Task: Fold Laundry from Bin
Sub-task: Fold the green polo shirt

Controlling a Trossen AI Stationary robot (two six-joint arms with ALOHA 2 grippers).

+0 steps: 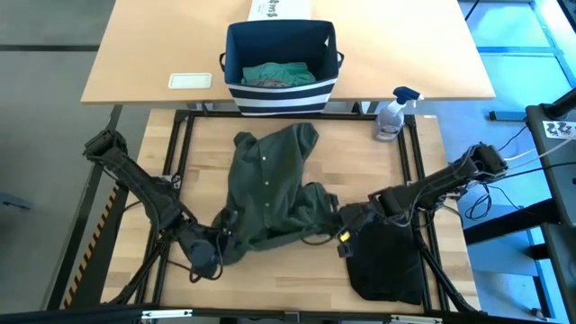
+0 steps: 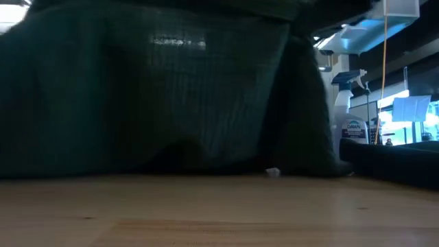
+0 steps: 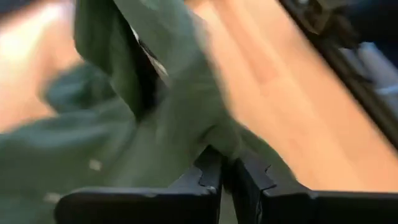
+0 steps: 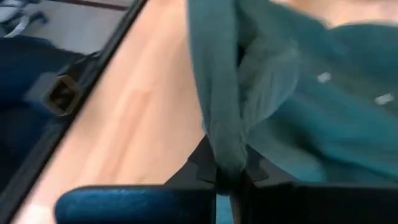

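Observation:
A dark green buttoned shirt is spread over the middle of the wooden table, its collar end toward the bin. It fills the low view. My left gripper is shut on the shirt's near left part. My right gripper is shut on its near right part. A black garment lies folded at the near right. The navy striped bin stands on the far table and holds a teal-green garment. My left gripper pinches a bunched fold of the green shirt between its two fingers. The cloth rises away from the fingers toward the rest of the shirt. My right gripper pinches a narrow gathered fold of the shirt between its two fingers. The fold runs straight out from the fingertips.
A spray bottle stands at the far right corner of the work table. A white printed box stands behind the bin, and a white card lies left of it. Black frame rails run along the table's sides.

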